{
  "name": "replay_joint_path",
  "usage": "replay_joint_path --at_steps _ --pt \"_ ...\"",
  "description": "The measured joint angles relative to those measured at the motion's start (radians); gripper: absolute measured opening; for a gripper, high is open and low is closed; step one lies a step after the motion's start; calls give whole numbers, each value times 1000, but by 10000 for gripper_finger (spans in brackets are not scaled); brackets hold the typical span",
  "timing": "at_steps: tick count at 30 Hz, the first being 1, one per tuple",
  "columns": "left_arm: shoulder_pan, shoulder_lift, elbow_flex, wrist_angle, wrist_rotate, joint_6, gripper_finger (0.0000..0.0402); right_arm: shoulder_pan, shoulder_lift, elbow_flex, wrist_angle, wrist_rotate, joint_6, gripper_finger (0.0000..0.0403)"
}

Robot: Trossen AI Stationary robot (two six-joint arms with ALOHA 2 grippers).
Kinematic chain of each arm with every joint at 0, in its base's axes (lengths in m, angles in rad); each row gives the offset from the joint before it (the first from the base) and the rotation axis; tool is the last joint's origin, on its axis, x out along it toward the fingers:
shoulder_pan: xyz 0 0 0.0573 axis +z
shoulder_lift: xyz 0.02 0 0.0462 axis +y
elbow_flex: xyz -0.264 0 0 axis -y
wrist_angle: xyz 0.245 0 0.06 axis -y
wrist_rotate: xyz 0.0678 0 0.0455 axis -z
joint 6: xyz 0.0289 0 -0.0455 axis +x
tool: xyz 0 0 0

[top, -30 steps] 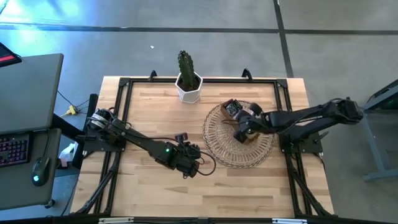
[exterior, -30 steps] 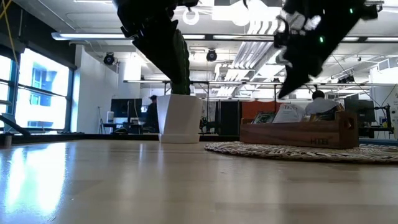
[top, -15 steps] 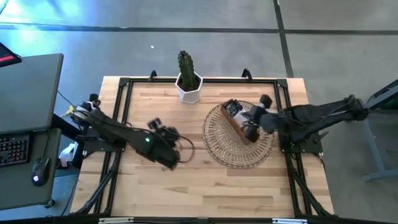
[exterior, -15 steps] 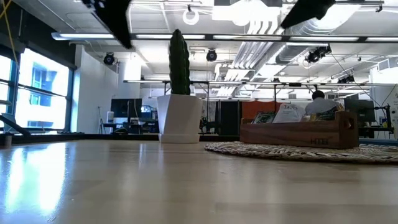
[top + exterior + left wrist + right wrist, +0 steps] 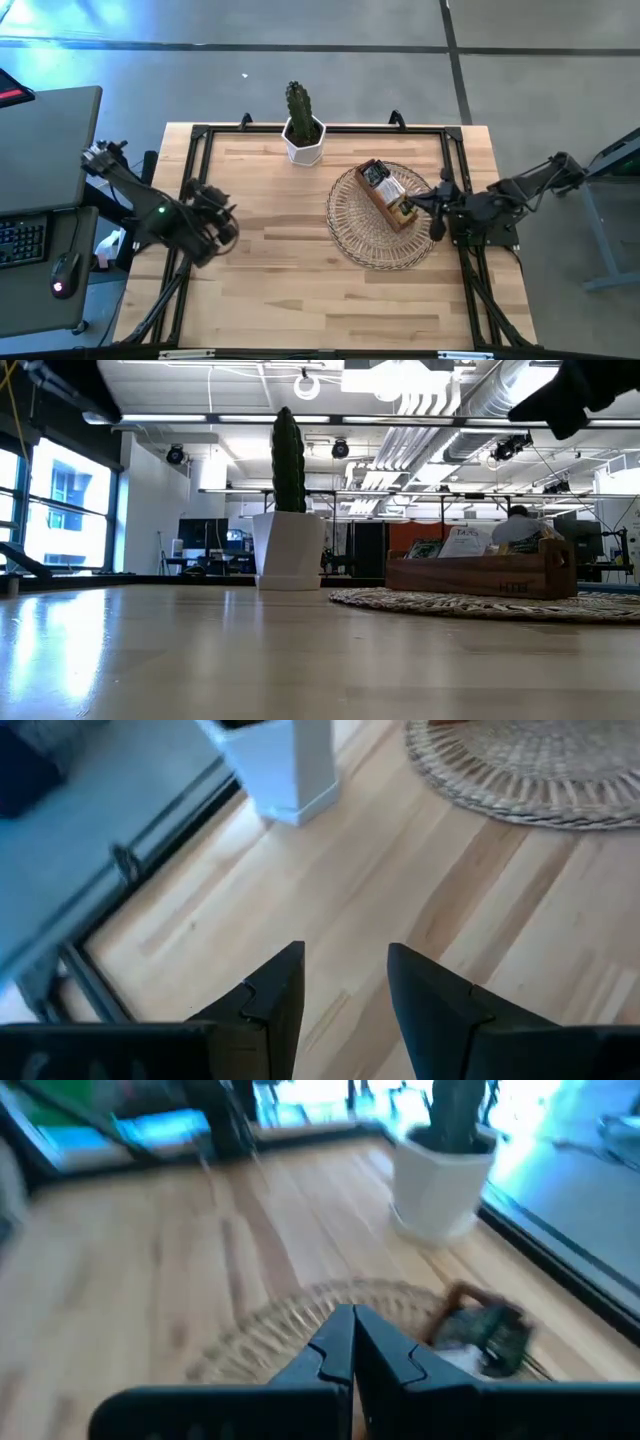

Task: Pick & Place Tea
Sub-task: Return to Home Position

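Wooden table [image 5: 300,290], tea [image 5: 462,541] in box [image 5: 470,578] on wicker tray [image 5: 350,235], left gripper [image 5: 345,960] spread, empty, right gripper [image 5: 353,1315] closed, empty

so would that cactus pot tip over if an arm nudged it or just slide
Probably tips if hit high: the cactus stands tall above its narrow white pot. A low push would likelier slide it, since the pot sits flat on the smooth wooden table. It looks ceramic, so maybe breakable if toppled.
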Motion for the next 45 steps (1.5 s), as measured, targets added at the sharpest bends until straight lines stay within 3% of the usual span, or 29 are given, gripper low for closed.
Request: replay_joint_path --at_steps 5,9,13,19,23,29,32,37,40,45 --pt "-69 -197 -269 126 10 -122 143 18 -176 -180 257 -36 -103 1" --pt "-137 -383 -493 419 -111 -41 143 19 -292 -304 434 -133 -232 1" --pt "-136 -545 -650 781 -127 195 143 19 -376 -391 586 -237 -368 2" --pt "-59 -693 -766 1193 87 715 143 19 -462 -426 640 -344 -473 2" --pt "46 -752 -768 1157 115 887 143 19 -498 -426 631 -356 -486 2" --pt "227 -881 -770 994 198 908 143 19 -514 -426 634 -523 -546 3" --pt "286 -949 -770 972 224 945 143 19 -514 -426 617 -518 -544 3" --pt "333 -1047 -827 1142 326 1080 143 19 -514 -425 613 -434 -542 3" --pt "339 -1088 -893 1264 402 1164 143 19 -509 -425 615 -461 -518 3" --pt "338 -1118 -966 1354 423 1241 143 19 -509 -425 644 -513 -499 3"
